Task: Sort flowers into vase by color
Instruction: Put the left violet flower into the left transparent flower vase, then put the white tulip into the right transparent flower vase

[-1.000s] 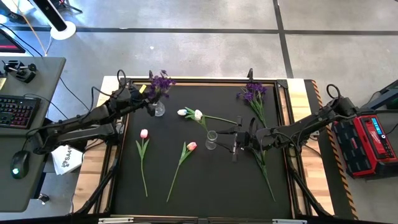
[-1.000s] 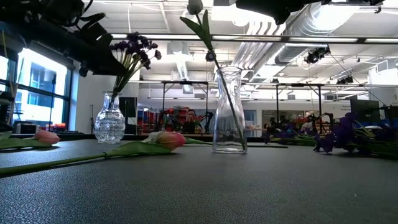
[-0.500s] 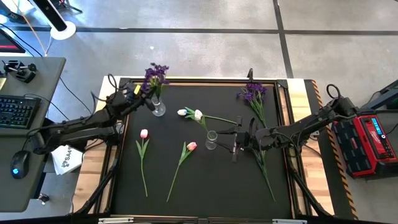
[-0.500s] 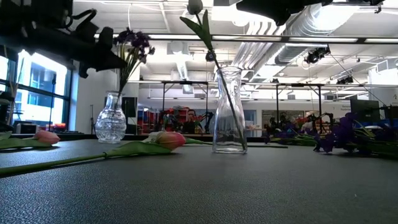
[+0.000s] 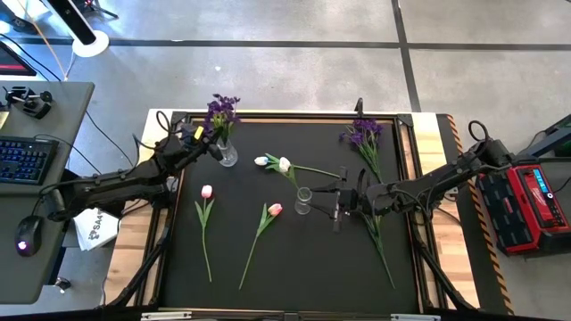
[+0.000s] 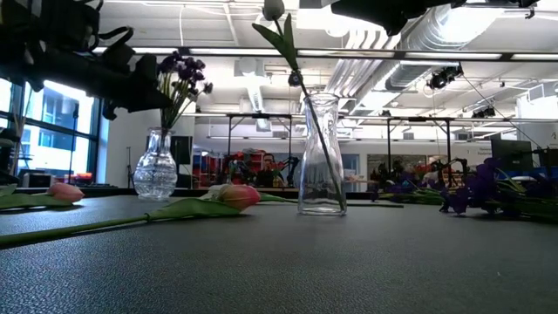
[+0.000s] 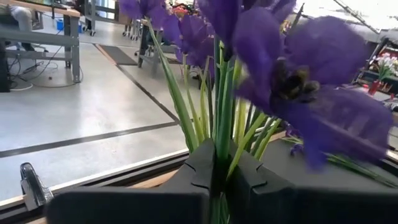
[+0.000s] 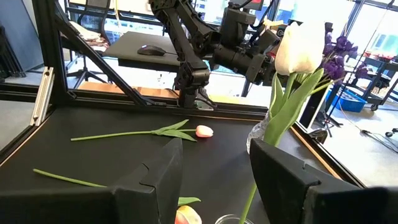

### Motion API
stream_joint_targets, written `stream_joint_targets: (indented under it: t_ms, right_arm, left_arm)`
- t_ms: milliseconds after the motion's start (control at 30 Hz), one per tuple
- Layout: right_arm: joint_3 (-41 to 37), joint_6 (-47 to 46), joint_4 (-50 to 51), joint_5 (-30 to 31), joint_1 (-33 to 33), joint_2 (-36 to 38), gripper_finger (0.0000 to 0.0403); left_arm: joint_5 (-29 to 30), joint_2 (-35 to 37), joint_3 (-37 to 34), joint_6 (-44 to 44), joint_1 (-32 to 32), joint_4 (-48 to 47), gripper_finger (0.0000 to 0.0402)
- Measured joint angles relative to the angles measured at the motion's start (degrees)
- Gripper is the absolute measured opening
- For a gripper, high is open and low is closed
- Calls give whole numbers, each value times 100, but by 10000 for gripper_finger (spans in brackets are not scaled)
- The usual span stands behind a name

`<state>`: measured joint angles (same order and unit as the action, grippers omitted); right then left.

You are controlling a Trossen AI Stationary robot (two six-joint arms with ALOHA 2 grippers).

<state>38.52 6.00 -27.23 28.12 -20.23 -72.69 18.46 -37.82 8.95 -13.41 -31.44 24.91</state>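
A bunch of purple flowers (image 5: 220, 109) stands with its stems in a round glass vase (image 5: 227, 157) at the far left, and my left gripper (image 5: 212, 145) is shut on it. A white tulip (image 8: 298, 46) stands in the slim glass vase (image 5: 304, 201) at mid-table. My right gripper (image 5: 318, 200) is open at that vase, a finger on either side of the tulip's stem (image 8: 268, 134). Another white tulip (image 5: 261, 161) and two pink tulips (image 5: 206, 192) (image 5: 275, 209) lie on the mat. More purple flowers (image 5: 361, 134) lie at the far right. My left gripper pinches the green stems (image 7: 217, 149) of the purple bunch between its two fingers, below the blooms and above the vase's mouth. The fingers lie level, coming from the table's left, across the stems. The bunch stands nearly upright with its lower ends in the round vase (image 6: 155, 167).
A long green stem (image 5: 382, 245) runs under the right arm toward the near right corner. The black mat (image 5: 294, 267) has a raised black frame (image 5: 165, 232). A desk with keyboard and mouse (image 5: 27, 160) stands to the left, a red case (image 5: 528, 205) to the right.
My left gripper has drawn a little toward the table's left edge and tipped, taking the purple bunch with it. The blooms have swung left and the bunch stands more upright in the round vase, which has stayed in place.
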Motion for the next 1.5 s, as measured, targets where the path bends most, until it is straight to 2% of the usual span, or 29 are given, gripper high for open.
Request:
stream_joint_targets:
  t_ms: [200,367,500,600,867,1067,1133,1200,1367,1500]
  right_arm:
    - [0,0,-3,0,1,1,171]
    - [0,0,-3,0,-2,0,171]
    - [0,-2,-3,0,1,2,171]
    - [0,-2,-5,0,0,0,171]
    - [0,-2,-3,-2,-2,2,171]
    - [6,-83,36,14,1,0,171]
    - [135,-87,494,210,1,2,171]
    - [477,-296,1539,478,-45,2,171]
    - [1445,-1726,4425,832,-80,2,171]
    - [1944,-2774,5904,751,-80,2,171]
  left_arm:
    - [-24,105,0,3,-2,-180,72]
    - [-239,473,0,7,-2,-429,119]
    - [-430,844,156,13,-2,-1123,142]
    - [-441,1083,496,21,-2,-1994,152]
    - [-401,1419,1472,384,-2,-3507,154]
    - [-286,1423,2429,1060,23,-4173,154]
    - [-273,1427,2665,1327,109,-4113,154]
    - [-272,1425,2872,1631,246,-4073,154]
    - [-273,1250,3166,1852,871,-3947,154]
    - [-49,862,3174,2100,1556,-3971,154]
